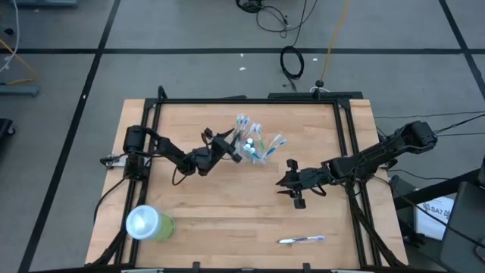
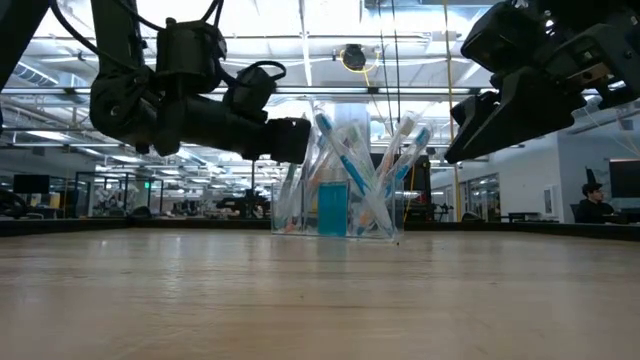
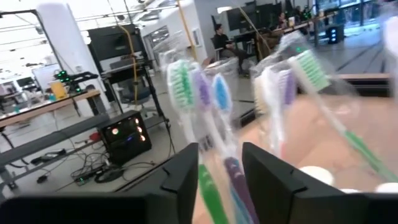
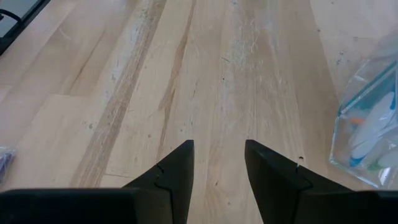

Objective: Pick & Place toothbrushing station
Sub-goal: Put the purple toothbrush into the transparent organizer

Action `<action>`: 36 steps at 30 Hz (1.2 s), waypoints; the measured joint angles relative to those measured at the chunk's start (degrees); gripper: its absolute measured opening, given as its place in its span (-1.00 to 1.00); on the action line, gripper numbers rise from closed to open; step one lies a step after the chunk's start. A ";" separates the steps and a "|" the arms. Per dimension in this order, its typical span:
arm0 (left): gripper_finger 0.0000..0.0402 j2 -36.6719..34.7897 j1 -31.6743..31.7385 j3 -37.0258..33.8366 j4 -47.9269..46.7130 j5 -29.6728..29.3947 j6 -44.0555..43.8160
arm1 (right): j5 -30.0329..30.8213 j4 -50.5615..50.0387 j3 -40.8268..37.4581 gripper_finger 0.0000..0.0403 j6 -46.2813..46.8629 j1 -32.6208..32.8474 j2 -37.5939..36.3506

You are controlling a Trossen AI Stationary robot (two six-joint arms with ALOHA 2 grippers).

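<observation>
High view: wood table (image 1: pixel 227 220) | left hand (image 1: pixel 229 148) open at cup (image 1: pixel 258 148) | right hand (image 1: pixel 292 189) open, empty | grey floor

Both arms were black and made of long thin parts joined by round, chunky joints. Black cables looped along the left arm (image 1: pixel 170 154) and trailed from the right arm (image 1: pixel 379 155). The left gripper (image 3: pixel 219 180) had two flat black fingers with slanted tips and a little notch on each inner edge. The right gripper (image 4: pixel 217 174) had the same black fingers.
</observation>
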 joint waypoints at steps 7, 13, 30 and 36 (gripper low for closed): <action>-0.14 -2.21 -3.25 -0.02 -0.17 -8.35 2.89 | 0.00 1.01 0.02 -0.33 0.00 0.00 0.01; -0.10 -9.98 -7.41 -0.02 -2.70 -14.90 12.37 | -0.17 9.64 0.04 -0.33 -5.51 0.00 0.02; -0.10 -34.42 -6.10 -0.01 -48.76 27.25 -19.42 | -2.93 21.59 2.64 -0.03 3.99 13.36 0.33; -0.10 -34.42 -5.05 0.00 -49.45 32.12 -19.52 | -3.12 2.77 3.67 -0.10 24.71 17.82 0.33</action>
